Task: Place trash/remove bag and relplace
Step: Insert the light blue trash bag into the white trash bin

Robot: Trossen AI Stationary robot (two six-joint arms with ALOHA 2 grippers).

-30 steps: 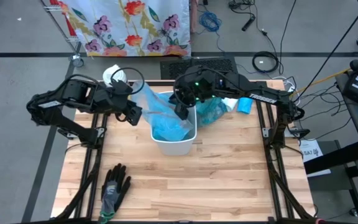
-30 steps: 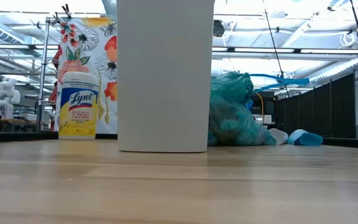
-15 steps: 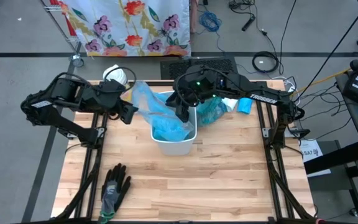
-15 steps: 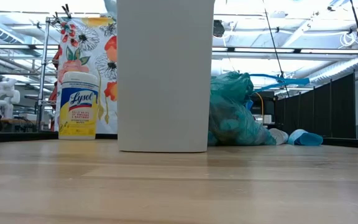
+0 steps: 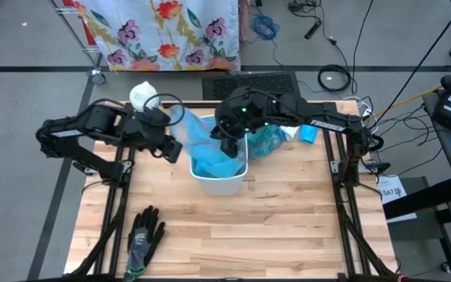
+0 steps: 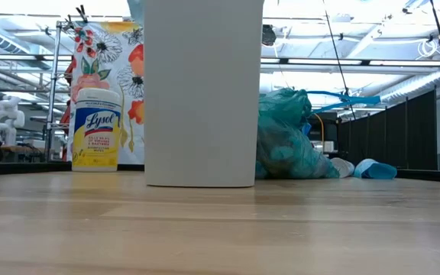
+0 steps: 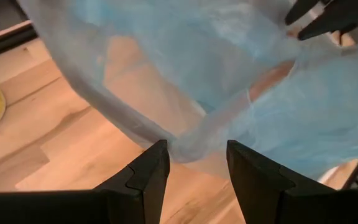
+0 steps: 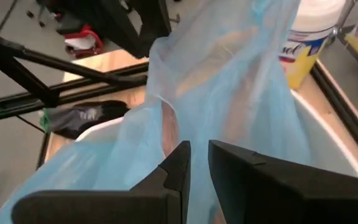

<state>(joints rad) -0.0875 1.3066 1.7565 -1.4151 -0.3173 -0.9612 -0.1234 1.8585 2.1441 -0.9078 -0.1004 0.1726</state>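
A white bin (image 5: 229, 185) stands mid-table with a thin light-blue bag (image 5: 210, 157) spread loosely in and above it. My left gripper (image 5: 178, 150) is at the bin's left side, part open at the bag's left part. My right gripper (image 5: 227, 144) hovers over the bin's far rim, shut on the bag's film. A full, tied teal bag (image 5: 268, 139) lies on the table against the bin's far right side. The trash itself is out of view. The low view shows the bin (image 6: 202, 92) but neither gripper. My left gripper has nothing gripped between its fingertips, which stand a little apart. It comes slanting down from the table's left. The film hangs loose beside the fingers and fans out toward the bin, clear of the table. My right gripper pinches the bag's film (image 8: 194, 134) between its nearly closed fingers, slanting down from the table's far right. One layer or several, I cannot tell. The film rises past the fingertips in loose folds above the bin's opening.
A wipes canister (image 5: 143, 95) stands at the far left corner. A small blue roll (image 5: 308, 133) lies by the teal bag. A black-and-grey glove (image 5: 143, 235) lies near the front left. Bare wood stretches in front of the bin.
My left gripper drew back toward the table's left edge. It then came back toward the bin. The bin has stayed put.
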